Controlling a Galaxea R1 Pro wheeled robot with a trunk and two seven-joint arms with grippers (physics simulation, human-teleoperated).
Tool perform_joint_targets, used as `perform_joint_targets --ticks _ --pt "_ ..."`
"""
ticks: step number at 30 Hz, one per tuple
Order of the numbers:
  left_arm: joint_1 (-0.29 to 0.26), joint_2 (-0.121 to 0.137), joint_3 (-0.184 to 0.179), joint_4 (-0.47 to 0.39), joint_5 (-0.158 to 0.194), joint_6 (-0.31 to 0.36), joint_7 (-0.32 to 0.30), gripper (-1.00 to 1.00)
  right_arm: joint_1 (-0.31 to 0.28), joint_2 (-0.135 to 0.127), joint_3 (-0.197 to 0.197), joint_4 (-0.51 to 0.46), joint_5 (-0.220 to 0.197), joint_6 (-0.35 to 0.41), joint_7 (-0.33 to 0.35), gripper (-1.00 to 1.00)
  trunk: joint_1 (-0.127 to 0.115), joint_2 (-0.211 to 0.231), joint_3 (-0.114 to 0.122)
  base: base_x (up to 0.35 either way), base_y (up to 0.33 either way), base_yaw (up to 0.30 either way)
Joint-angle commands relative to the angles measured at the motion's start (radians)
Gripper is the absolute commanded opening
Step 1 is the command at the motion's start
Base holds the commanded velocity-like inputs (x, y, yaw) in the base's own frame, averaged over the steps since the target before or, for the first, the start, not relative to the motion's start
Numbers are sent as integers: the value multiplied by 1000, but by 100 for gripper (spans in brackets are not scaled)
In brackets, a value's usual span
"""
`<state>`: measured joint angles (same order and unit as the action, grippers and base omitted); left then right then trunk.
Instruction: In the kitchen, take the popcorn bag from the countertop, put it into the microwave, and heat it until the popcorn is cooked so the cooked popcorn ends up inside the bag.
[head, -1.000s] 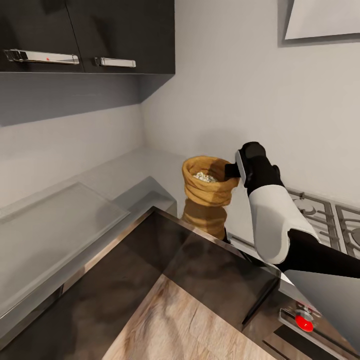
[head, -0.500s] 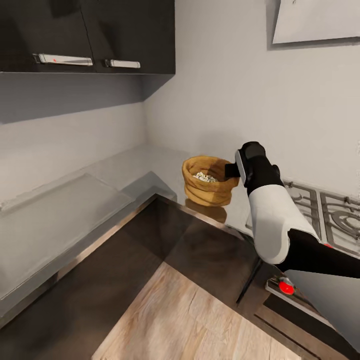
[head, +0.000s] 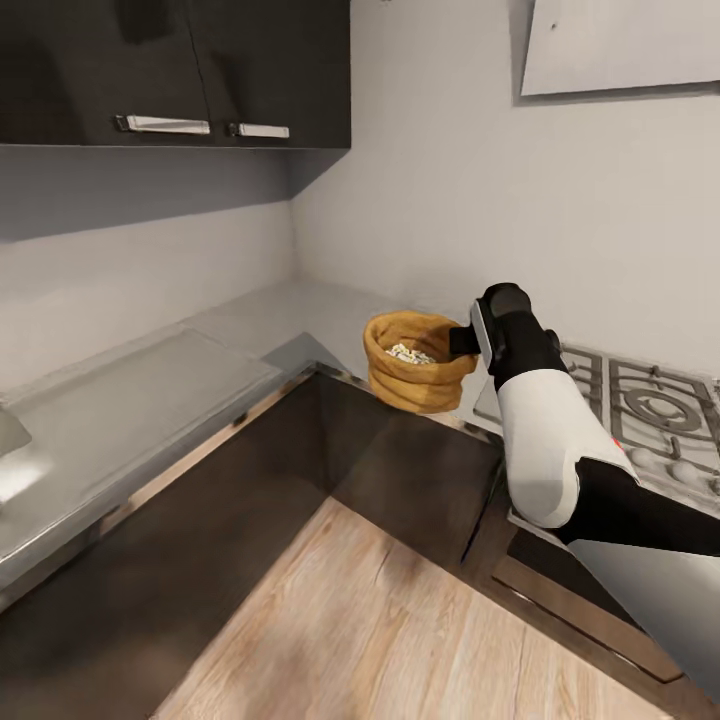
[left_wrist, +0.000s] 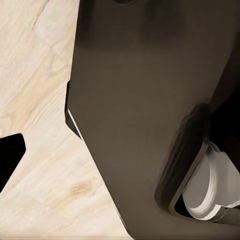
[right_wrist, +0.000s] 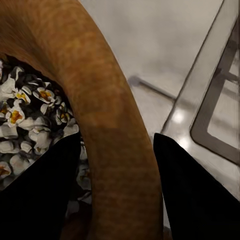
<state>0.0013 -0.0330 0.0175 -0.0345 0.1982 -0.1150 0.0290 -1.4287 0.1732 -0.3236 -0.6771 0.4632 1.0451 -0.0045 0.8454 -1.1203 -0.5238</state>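
The right tool (right_wrist: 117, 200) is clamped astride the popcorn bag (head: 415, 362) rim, one finger inside, and the bag hangs just off the table (head: 290, 325) edge. Reaching the microwave and heating remain.

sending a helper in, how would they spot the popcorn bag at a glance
Find the gas hob on the steel countertop. Beside it, off the corner's edge, hangs the popcorn bag, its rolled rim between the right gripper fingers. It is the lone golden-brown sack, with white popcorn inside.
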Motion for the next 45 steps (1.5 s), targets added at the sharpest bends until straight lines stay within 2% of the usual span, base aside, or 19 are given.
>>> perform_joint_targets --ticks 1,33,35,38,42,45 --pt "0 0 1 -1 5 -2 2 100 -1 1 -5 -1 1 2 0 -100 -1 -1 -1 -348 0 0" --pt "0 0 -1 -1 3 -11 2 100 9 1 -8 27 -1 2 1 -100 -1 -1 -1 -349 0 0" --pt "0 1 0 -1 3 -11 2 100 31 1 -8 29 0 2 1 -100 -1 -1 -1 -349 0 0" --pt "0 2 1 -2 3 -10 1 100 52 1 -8 45 1 2 1 -100 -1 -1 -1 -349 0 0" --pt "0 2 0 -2 3 -9 1 100 56 1 -8 147 2 2 1 -100 -1 -1 -1 -349 0 0" --pt "0 2 -1 -2 3 -9 0 100 56 1 -8 152 3 2 2 -100 -1 -1 -1 -330 0 0"
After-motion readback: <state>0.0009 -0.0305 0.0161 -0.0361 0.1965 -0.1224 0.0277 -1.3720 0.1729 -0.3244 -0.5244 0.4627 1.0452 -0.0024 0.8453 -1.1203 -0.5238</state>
